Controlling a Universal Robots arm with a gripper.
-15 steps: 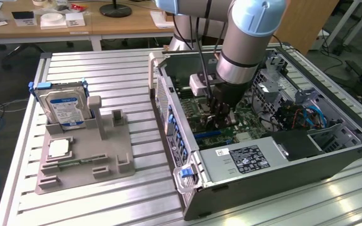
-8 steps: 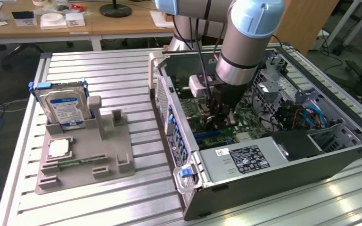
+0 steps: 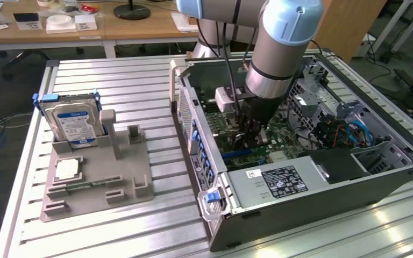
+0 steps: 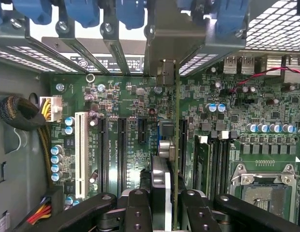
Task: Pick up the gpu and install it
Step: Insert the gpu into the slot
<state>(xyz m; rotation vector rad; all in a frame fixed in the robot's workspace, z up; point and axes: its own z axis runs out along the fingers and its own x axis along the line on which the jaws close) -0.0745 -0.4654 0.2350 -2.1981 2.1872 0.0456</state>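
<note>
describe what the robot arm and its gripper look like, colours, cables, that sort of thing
The arm is a thick silver-grey metal tube with pale blue plastic joint caps and a dark band around its lower section. A thin black cable runs down beside it. Near the wrist sits a small light-grey box. The gripper is black, built of rounded linkage bars joined by visible pivot screws, with flat black fingers.

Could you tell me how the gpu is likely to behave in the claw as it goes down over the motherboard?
The gpu, seen edge-on, looks like a thin, stiff card, so it probably won't flex. Clamped in the claw by its faces, it could tilt sideways if nudged. Its exposed parts and the motherboard look fragile, so hard pushing seems risky.
</note>
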